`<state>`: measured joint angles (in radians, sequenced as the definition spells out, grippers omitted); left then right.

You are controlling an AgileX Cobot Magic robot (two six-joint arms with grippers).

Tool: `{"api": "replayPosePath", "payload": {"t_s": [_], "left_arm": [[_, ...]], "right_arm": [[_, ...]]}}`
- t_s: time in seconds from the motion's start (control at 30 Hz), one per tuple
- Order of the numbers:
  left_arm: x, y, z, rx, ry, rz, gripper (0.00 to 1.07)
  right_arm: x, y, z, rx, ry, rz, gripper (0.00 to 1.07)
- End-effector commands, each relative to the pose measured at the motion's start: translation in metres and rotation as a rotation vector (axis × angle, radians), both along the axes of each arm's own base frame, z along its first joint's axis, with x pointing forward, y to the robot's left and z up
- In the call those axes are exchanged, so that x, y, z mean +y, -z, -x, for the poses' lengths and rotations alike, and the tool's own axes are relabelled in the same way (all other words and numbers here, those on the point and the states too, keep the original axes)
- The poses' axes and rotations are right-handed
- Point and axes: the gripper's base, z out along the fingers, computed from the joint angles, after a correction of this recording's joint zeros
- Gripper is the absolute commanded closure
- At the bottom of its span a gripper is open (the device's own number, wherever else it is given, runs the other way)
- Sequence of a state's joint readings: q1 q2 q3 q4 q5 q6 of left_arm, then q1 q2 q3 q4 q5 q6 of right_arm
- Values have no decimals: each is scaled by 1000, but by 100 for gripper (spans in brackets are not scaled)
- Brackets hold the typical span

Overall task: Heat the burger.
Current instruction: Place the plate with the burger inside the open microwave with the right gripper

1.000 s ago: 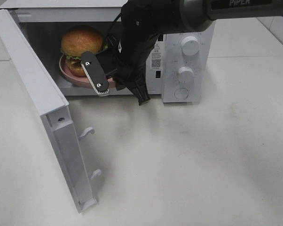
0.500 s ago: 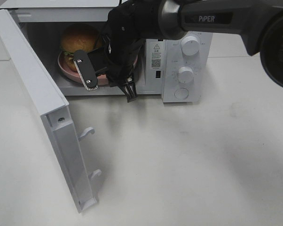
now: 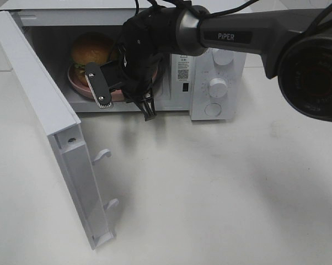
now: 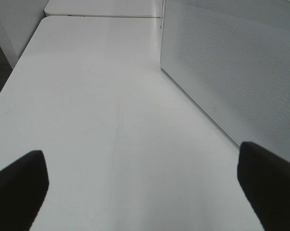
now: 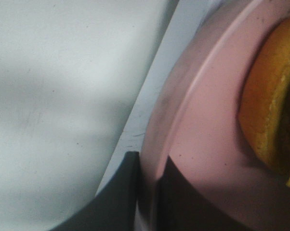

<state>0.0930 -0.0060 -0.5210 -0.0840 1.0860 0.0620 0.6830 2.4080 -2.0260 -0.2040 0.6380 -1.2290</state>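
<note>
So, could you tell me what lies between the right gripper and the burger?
Only bare pink plate, from the rim the right gripper pinches to the burger, as the right wrist view shows.

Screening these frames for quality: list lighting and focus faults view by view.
Exterior high: sharp, but the burger sits in shade inside the microwave, and the arm throws soft shadows on the table. Left wrist: even light, fingers blurred. Right wrist: too close, plate and bun soft.

The burger (image 3: pixel 92 48), round and glossy orange-brown on top, is seen upright on a plate (image 3: pixel 73 83) inside the open microwave (image 3: pixel 228 83), at the left of the cavity, its right side hidden.
</note>
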Motion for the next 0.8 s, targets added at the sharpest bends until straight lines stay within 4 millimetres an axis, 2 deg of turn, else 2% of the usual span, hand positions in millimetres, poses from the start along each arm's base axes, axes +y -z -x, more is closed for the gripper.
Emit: {"api": "replayPosePath", "payload": {"t_s": [0.03,0.1,0.17,0.27,0.33,0.7,0.8], "left_arm": [[-1,0,2,-26,3,1,7],[-1,0,2,-26,3,1,7],[-1,0,2,-26,3,1,7],[-1,0,2,-26,3,1,7],[-1,0,2,-26,3,1,7],[-1,0,2,-26,3,1,7],[-1,0,2,-26,3,1,7]], "right_arm": [[1,-13,-7,-68,1,-51,91],[1,-13,-7,-68,1,-51,89],[1,-12,-7,-59,4,-44,74],[1,-12,-7,-58,5,-44,70],[0,-12,-6,-51,19,-49,60],[2,-16,-1,-13,54,-103,50],[-2,-18,7,-9,51,-132,45]]}}
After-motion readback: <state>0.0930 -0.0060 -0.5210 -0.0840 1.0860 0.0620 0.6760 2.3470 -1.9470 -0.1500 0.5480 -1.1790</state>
